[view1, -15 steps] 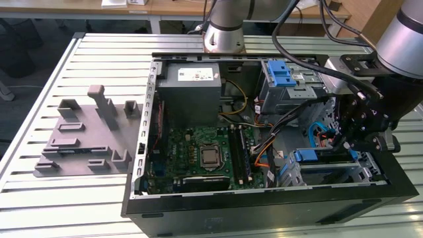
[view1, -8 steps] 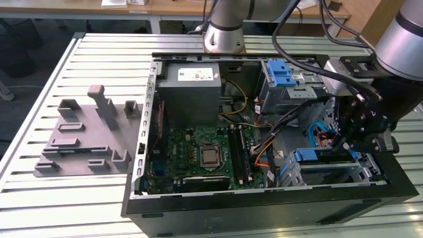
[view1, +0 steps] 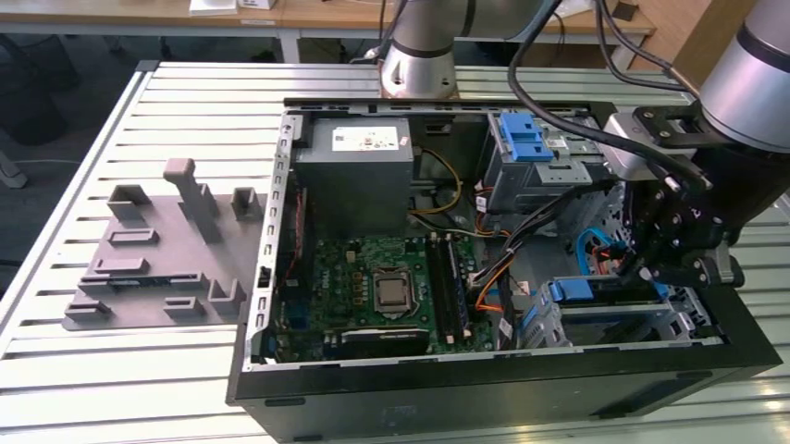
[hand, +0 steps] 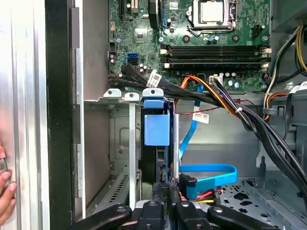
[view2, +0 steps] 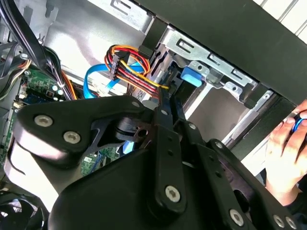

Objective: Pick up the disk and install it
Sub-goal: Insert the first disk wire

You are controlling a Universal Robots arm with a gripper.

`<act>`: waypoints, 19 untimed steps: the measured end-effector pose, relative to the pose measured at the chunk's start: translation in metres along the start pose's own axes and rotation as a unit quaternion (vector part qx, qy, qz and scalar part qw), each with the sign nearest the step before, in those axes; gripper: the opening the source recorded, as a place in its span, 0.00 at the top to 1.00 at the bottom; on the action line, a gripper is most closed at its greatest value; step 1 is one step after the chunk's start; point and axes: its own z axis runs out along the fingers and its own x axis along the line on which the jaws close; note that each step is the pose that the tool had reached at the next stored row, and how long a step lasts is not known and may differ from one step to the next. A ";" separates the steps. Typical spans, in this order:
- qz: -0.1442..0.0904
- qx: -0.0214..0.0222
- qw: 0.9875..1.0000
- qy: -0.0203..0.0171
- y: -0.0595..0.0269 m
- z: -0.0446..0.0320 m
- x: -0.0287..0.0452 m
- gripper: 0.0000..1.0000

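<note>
While the disk [hand: 156, 143] sits in its bay, the pincer [hand: 165, 194] pinches its rear edge.

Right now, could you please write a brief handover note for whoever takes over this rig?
Tool: down inside the computer case, at the drive cage.
Disk: appears to stand edge-on in the cage slot, its blue rail end showing in the first wrist view.
Done: disk looks brought into the cage.
Left: full seating cannot be confirmed.
Note: a person's hand is at the case's outer edge.
</note>
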 end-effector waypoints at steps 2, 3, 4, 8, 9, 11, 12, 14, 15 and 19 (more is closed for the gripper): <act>0.000 0.000 1.000 0.000 0.0000 0.0001 0.0000 0.76; 0.000 0.000 1.000 0.000 0.0000 -0.0002 0.0000 0.76; 0.000 0.000 1.000 0.000 0.0000 -0.0007 0.0001 0.76; 0.000 0.000 1.000 0.000 -0.0002 -0.0054 0.0003 0.76; 0.000 0.000 1.000 0.000 -0.0002 -0.0070 0.0004 0.76; 0.000 0.000 1.000 0.000 -0.0003 -0.0085 0.0005 0.76; 0.000 0.000 1.000 0.000 -0.0003 -0.0087 0.0005 0.78; 0.000 0.000 1.000 0.000 -0.0003 -0.0092 0.0005 0.84; 0.000 0.000 1.000 0.000 -0.0003 -0.0095 0.0005 0.89; 0.000 0.000 1.000 0.000 -0.0003 -0.0102 0.0005 0.89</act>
